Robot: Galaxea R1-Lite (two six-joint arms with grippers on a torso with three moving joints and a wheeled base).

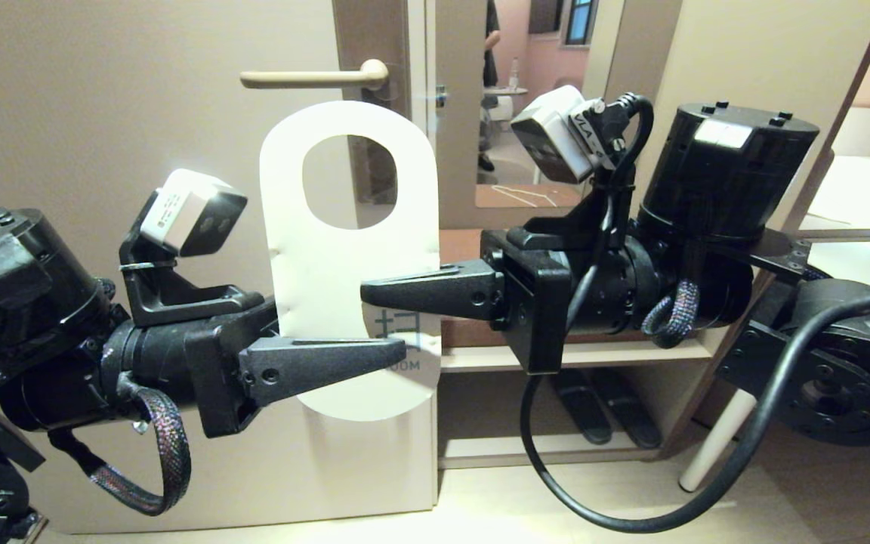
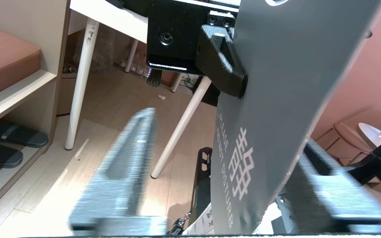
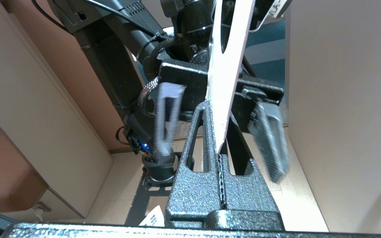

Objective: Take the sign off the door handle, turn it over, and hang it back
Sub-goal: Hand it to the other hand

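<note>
The sign (image 1: pixel 344 257) is off the door handle (image 1: pixel 306 77) and held upright below it, white face toward the robot, clamped at one edge by the right end effector (image 1: pixel 371 293), while the left end effector (image 1: pixel 397 350) straddles it, parted, with rehanging left.

Both arms were matte black with blocky, screw-studded housings, each carrying a white boxy wrist camera (image 1: pixel 192 211) on a black bracket, braided grey cable loops (image 1: pixel 149 461), a thick black cable (image 1: pixel 631 521) and tapered, textured black fingers (image 1: pixel 322 361).
</note>
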